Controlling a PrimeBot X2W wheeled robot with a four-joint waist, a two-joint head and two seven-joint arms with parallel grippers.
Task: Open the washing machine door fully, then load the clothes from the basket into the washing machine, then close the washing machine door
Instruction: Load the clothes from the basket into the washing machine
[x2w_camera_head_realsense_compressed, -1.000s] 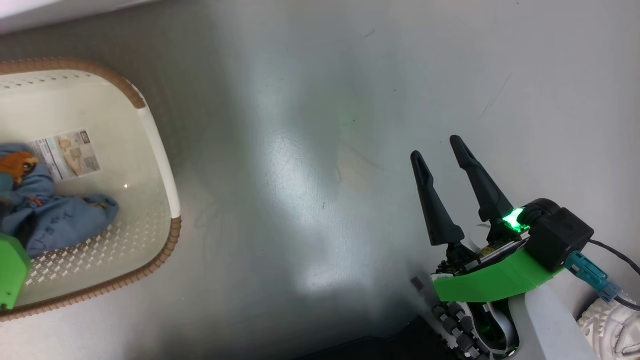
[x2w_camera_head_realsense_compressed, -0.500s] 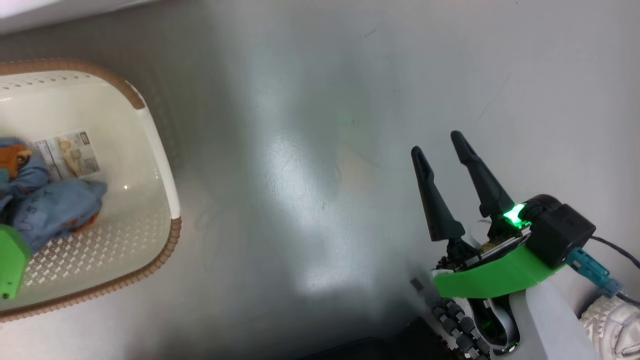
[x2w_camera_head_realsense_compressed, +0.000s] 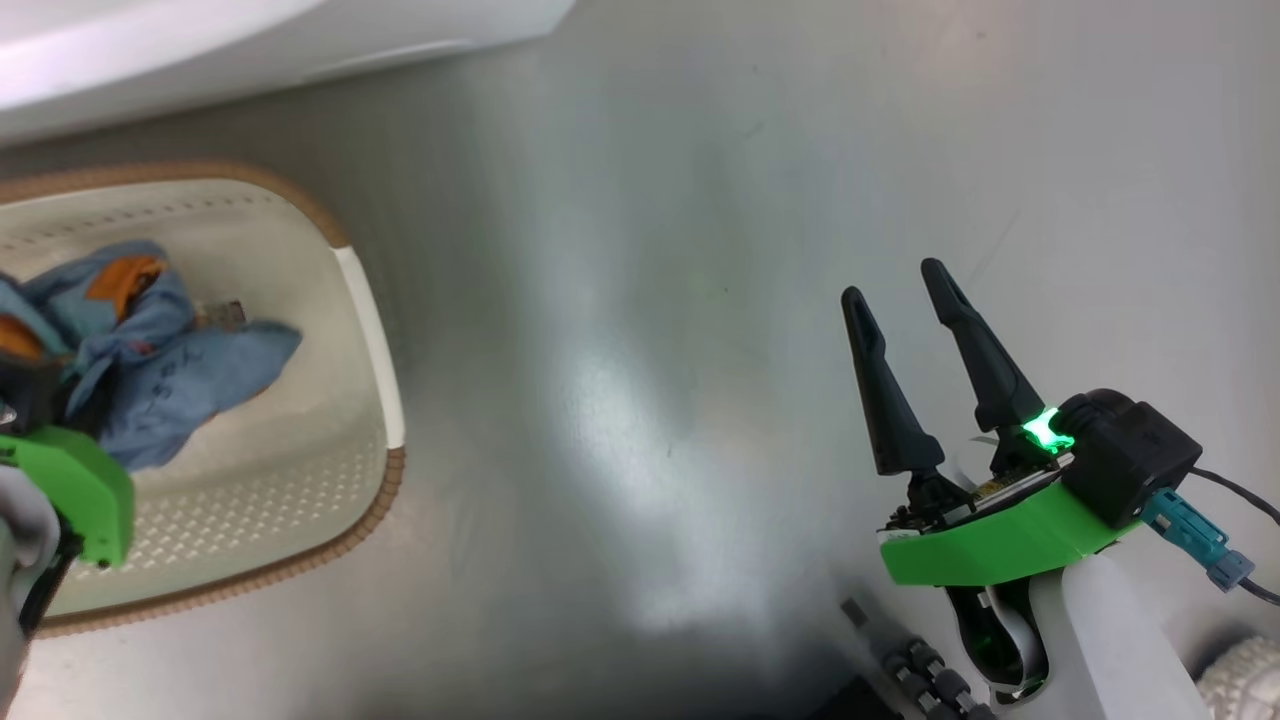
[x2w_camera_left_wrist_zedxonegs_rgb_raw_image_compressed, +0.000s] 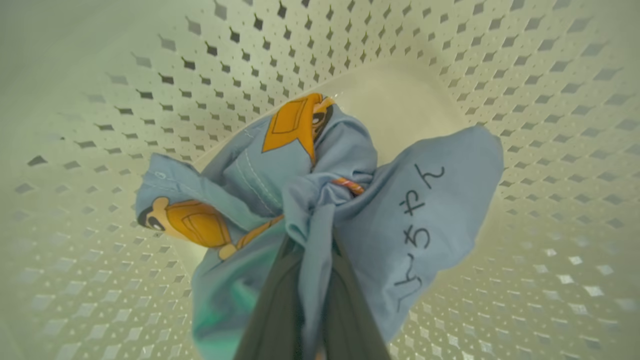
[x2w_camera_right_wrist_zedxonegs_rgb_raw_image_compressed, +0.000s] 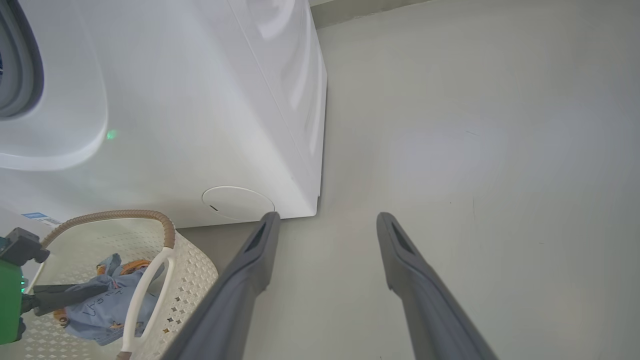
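Left end effector (x2w_camera_left_wrist_zedxonegs_rgb_raw_image_compressed: 312, 246) pinches the blue clothes (x2w_camera_left_wrist_zedxonegs_rgb_raw_image_compressed: 425, 200), bunch splaying forward past its tips inside the basket (x2w_camera_left_wrist_zedxonegs_rgb_raw_image_compressed: 550, 100).

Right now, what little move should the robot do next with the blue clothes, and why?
Probably lift the left gripper straight up. It is pinched shut on the clothes, but the bundle is inside the basket, with perforated walls all around it. Raising it clear first should keep the cloth from snagging before it swings over to the washing machine.
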